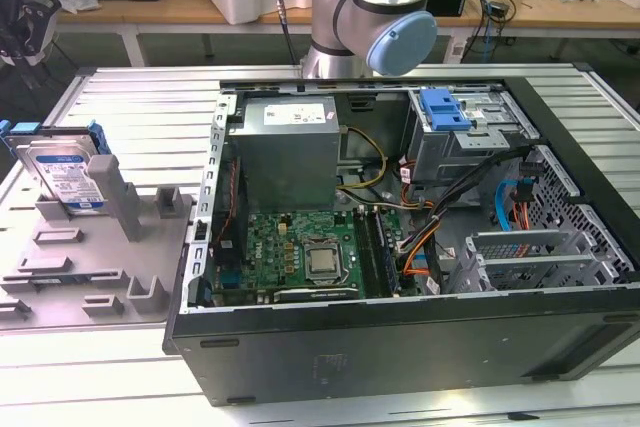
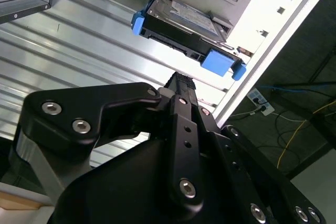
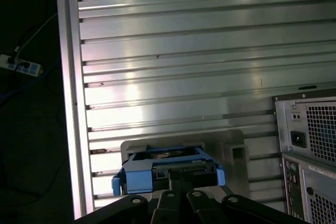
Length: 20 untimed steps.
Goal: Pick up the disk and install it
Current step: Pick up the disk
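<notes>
Holding the gripper pressed together, pinching nothing. Aiming it at the disk in both wrist views, apart from it, not touching. Finding the disk leaning on edge in a gray holder on the table, at the exterior view's left, blue rail framing it, label showing. Resting outside the open case, just beside it, arm rising behind the case.

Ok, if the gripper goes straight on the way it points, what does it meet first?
Probably the disk in its grey holder: the gripper points at its near edge in both wrist views. The gap between them is hard to judge.
</notes>
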### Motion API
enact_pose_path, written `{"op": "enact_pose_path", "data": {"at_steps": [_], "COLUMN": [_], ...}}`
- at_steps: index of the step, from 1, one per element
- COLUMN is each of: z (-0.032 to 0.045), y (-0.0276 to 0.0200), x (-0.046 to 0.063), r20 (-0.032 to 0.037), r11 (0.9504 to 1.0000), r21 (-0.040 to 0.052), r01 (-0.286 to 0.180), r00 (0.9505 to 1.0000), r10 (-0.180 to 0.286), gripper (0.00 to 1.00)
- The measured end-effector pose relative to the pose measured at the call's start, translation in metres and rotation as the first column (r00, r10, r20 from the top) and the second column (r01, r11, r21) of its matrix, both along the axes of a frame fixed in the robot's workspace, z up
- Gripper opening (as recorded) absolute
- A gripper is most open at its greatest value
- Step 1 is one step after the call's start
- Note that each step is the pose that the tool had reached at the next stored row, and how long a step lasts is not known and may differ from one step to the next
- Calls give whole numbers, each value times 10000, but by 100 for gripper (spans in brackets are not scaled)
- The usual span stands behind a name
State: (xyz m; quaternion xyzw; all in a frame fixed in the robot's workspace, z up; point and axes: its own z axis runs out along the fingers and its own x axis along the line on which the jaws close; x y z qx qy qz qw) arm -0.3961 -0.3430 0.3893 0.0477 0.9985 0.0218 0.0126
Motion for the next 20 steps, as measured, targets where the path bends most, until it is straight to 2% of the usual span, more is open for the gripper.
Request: {"op": "enact_pose_path", "data": {"at_steps": [3,7,9,12,13,14,20], "z": [0,0,0,0,0,0,-1], "y": [0,0,0,0,0,0,0], "x": [0,0,0,0,0,0,0], "r20": [-1,-88,-105,-126,-130,-132,-148], "r11": [10000,10000,10000,10000,10000,10000,10000], "r21": [0,0,0,0,0,0,0], "r01": [0,-4,-4,-5,-5,-5,-5], "r00": [10000,10000,9999,9999,9999,9999,9999], "r10": [0,4,4,5,5,5,5], "gripper": [11,11,11,29,29,36,37]}}
